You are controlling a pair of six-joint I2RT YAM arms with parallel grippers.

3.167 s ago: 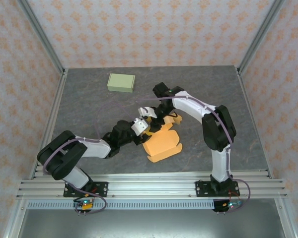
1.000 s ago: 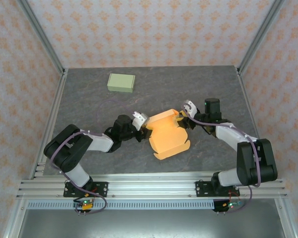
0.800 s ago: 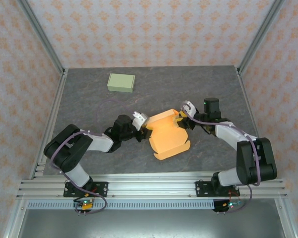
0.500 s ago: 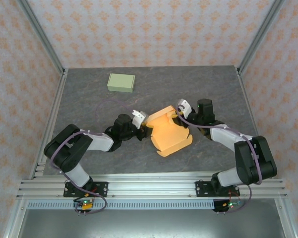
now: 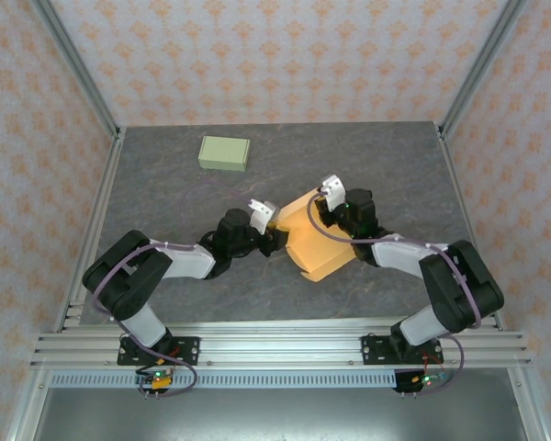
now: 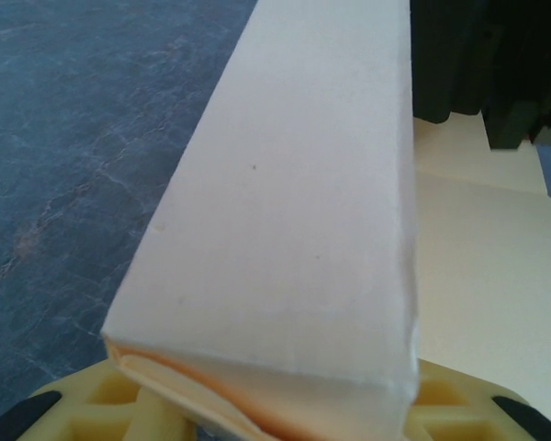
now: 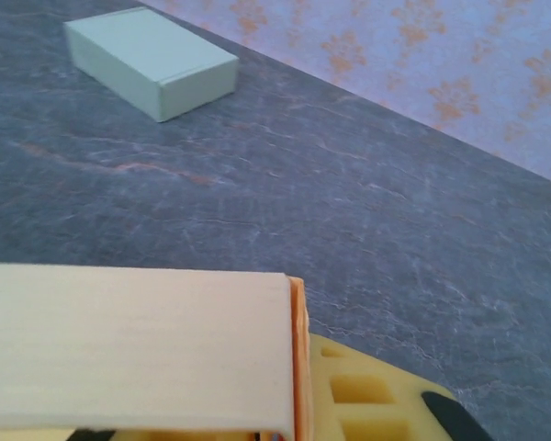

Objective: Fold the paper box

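Observation:
The orange paper box [image 5: 320, 246] lies partly folded in the middle of the table, its side walls raised. My left gripper [image 5: 277, 237] is at the box's left side, shut on the raised left wall [image 6: 294, 211]. That wall is pale in the left wrist view and runs up from between the yellow fingers [image 6: 459, 400]. My right gripper [image 5: 322, 215] is over the box's far right corner and is closed on a wall panel [image 7: 138, 344]. The panel's orange edge lies against the yellow finger [image 7: 376, 395], and the other finger is hidden behind the panel.
A pale green closed box [image 5: 225, 152] lies at the far left of the grey table [image 5: 165, 197], also seen as the green box [image 7: 151, 60] in the right wrist view. Metal frame posts and patterned walls surround the table, with a rail along the near edge.
My right arm has swung right and farther back over the box and its jaws have closed on the far right panel. The box has folded up narrower and shifted slightly. The left gripper keeps its hold.

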